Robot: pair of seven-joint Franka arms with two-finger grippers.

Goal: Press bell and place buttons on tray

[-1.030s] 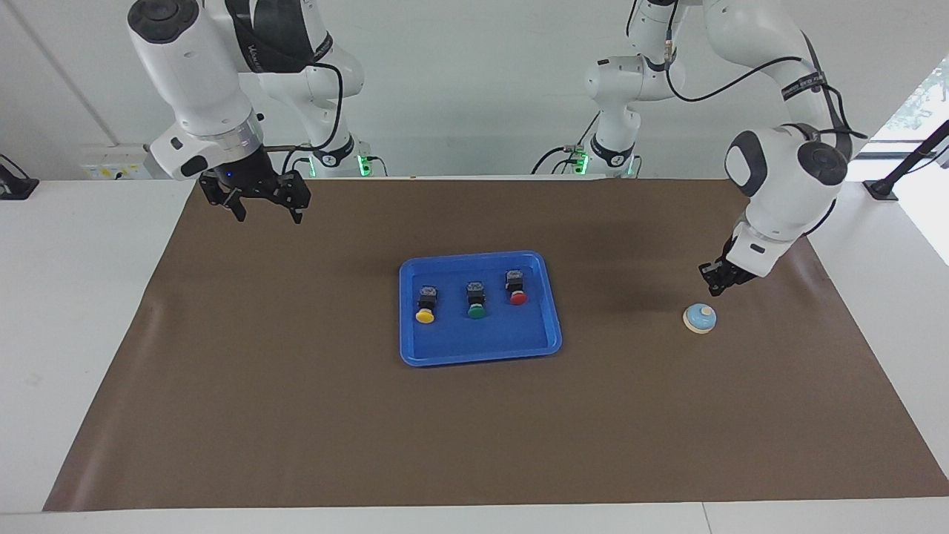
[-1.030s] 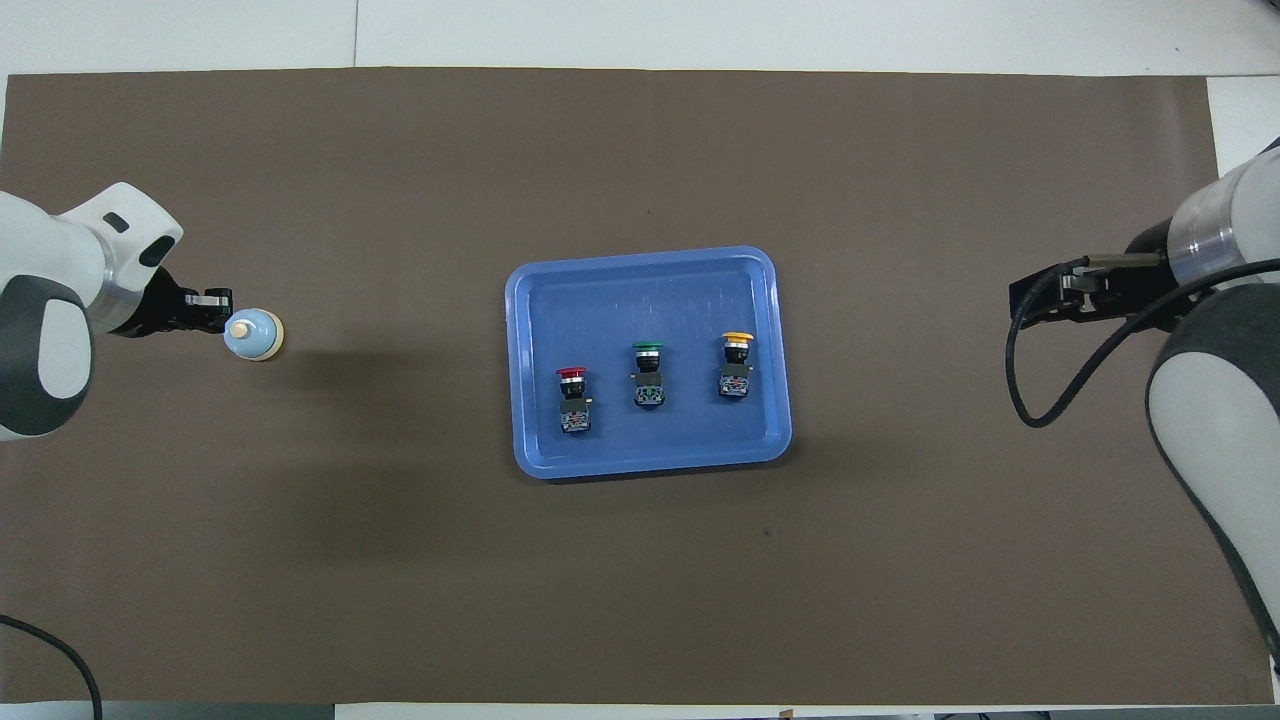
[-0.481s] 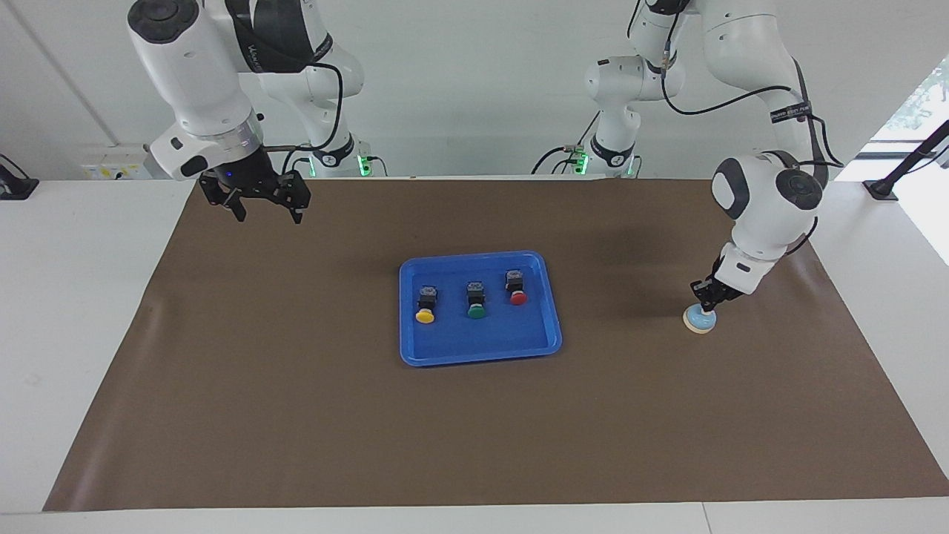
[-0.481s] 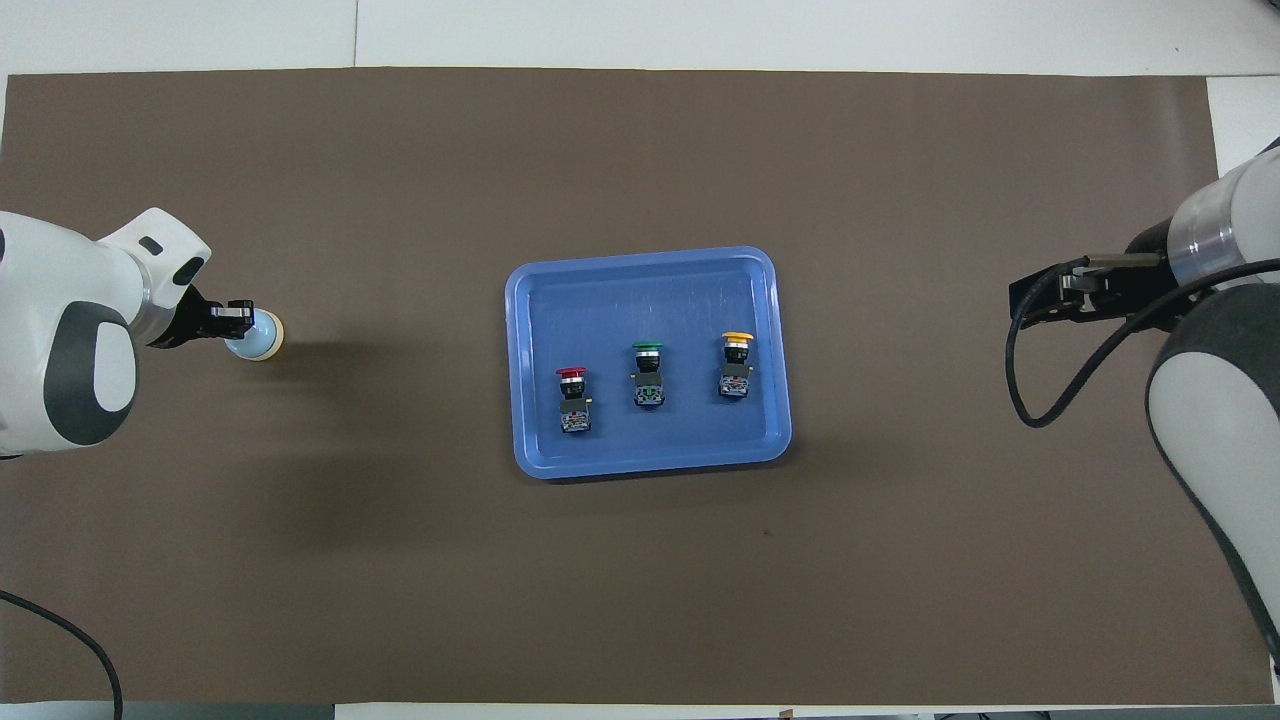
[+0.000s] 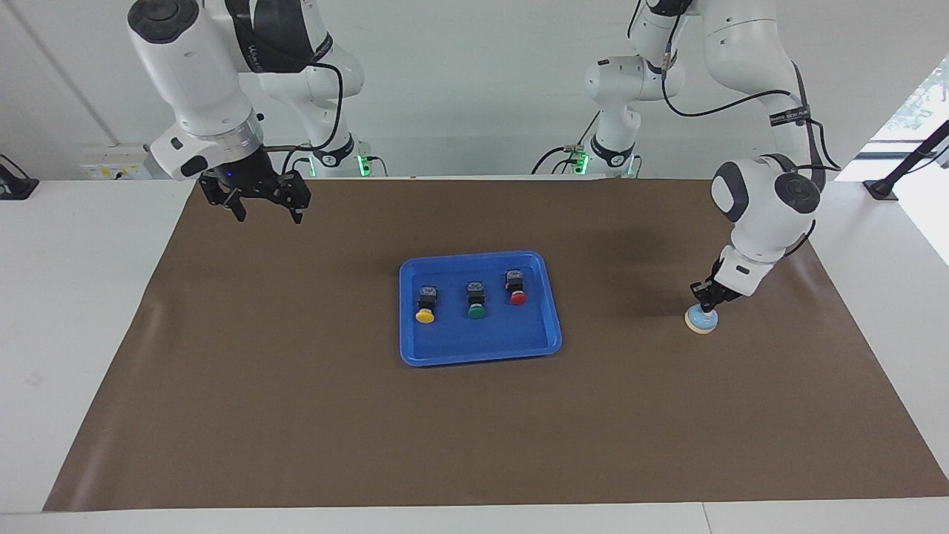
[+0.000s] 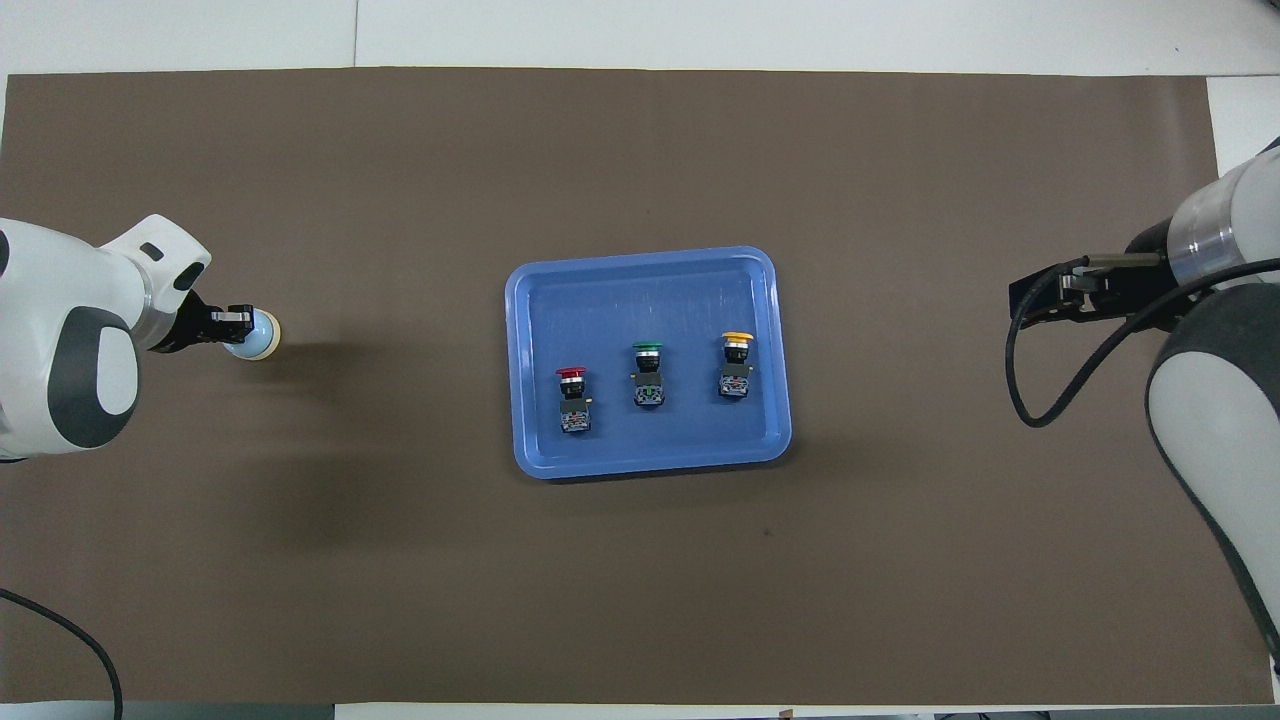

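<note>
The light-blue bell sits on the brown mat toward the left arm's end of the table. My left gripper is shut and its tips rest on top of the bell, hiding the knob; from overhead the gripper covers part of the bell. The blue tray lies mid-table and holds the yellow button, green button and red button in a row. My right gripper is open and empty, waiting high over the mat's corner near its base.
The brown mat covers most of the white table. In the overhead view the tray shows the red, green and yellow buttons, and the right gripper over the mat's edge.
My left gripper came down from beside and above the bell onto its top and has stayed there for the last half second. The right arm, tray and buttons have not moved.
</note>
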